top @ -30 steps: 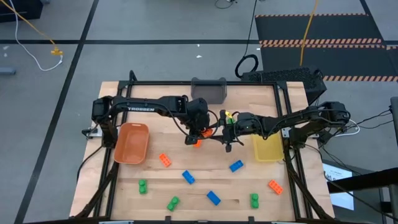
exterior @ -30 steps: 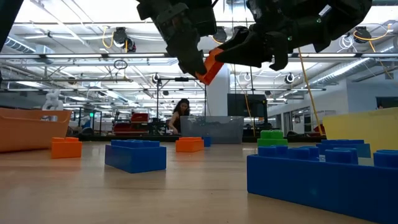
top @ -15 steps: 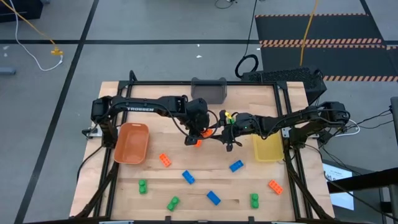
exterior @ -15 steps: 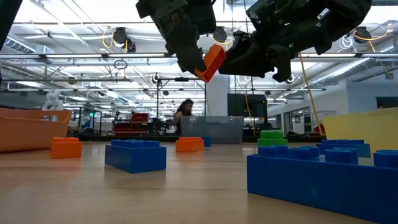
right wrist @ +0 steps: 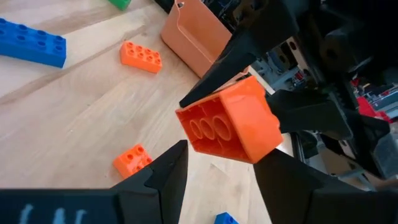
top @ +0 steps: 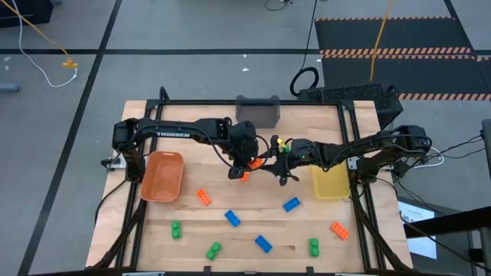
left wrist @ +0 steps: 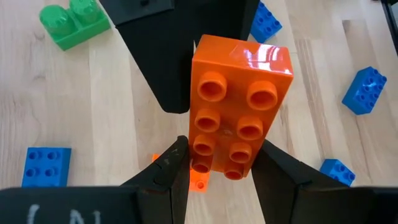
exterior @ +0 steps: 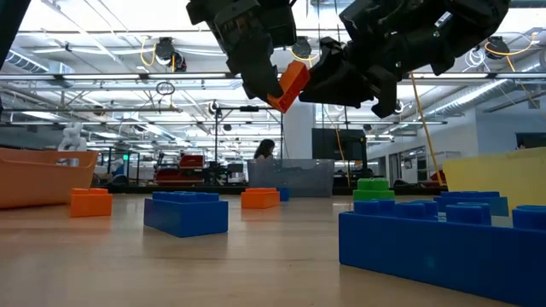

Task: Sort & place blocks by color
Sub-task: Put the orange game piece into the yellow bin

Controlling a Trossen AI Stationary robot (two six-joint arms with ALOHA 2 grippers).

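My left gripper (top: 247,159) hangs over the table's middle, shut on an orange eight-stud block (left wrist: 236,99). My right gripper (right wrist: 224,152) faces it from the table's right, open, with its fingers on either side of the block's free end (right wrist: 230,121); I see no touch. Loose blocks lie flat on the wood: orange (top: 203,197), (top: 339,229) and a small one (top: 243,176) under the grippers, blue (top: 232,218), (top: 263,244), (top: 291,205), and green (top: 176,229), (top: 213,250), (top: 314,246). My left gripper pinches the orange block at one short end (left wrist: 214,165), one finger (left wrist: 171,168) on each long side. The fingers slant down from above and from the table's left. The block is lifted clear of the table and tilted, its free end (exterior: 294,77) pointing at my right gripper.
An orange bin (top: 163,175) stands at the table's left, a yellow bin (top: 331,182) at its right, and a grey bin (top: 258,112) at the far edge. The loose blocks are scattered over the near half. A person moves in the room beyond (exterior: 264,152).
My right gripper has turned a little at the free end of the orange block. The block has stayed in my left gripper and shows more of itself in the low view. My left arm has kept its place.
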